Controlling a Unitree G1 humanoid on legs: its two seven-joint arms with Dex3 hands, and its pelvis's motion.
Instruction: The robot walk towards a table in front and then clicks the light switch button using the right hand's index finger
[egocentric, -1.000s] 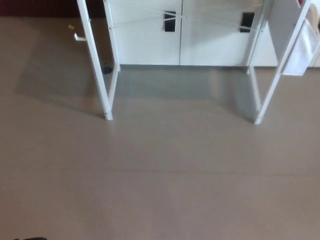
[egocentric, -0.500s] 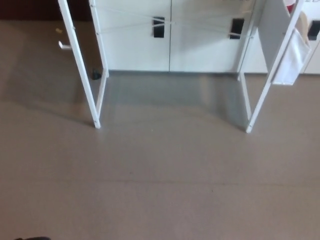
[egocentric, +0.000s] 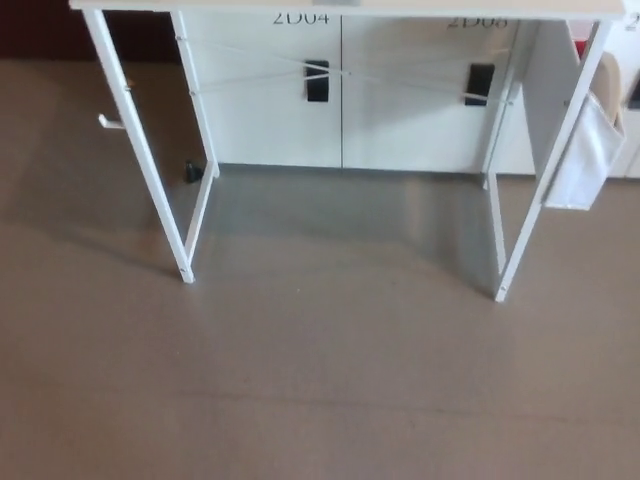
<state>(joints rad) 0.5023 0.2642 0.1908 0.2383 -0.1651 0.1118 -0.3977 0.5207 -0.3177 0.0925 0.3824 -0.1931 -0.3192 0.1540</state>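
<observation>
A white metal-framed table (egocentric: 340, 6) stands ahead of me; only its front edge shows along the top of the head view. Its near left leg (egocentric: 140, 150) and near right leg (egocentric: 545, 170) reach down to the brown floor (egocentric: 320, 380). Thin cross wires run between the back legs. The tabletop surface and any light switch on it are out of sight above the frame. Neither of my hands shows.
White cabinet doors (egocentric: 330, 90) with black handles and labels stand behind the table. A white pouch (egocentric: 585, 150) hangs on the table's right side. A small dark object (egocentric: 191, 172) lies by the back left leg, and a white hook (egocentric: 108, 122) sticks out at the left.
The whole picture has shifted downward: the camera has tilted up or moved, bringing the table's front edge into view. The dark shape at the bottom left corner is gone.
</observation>
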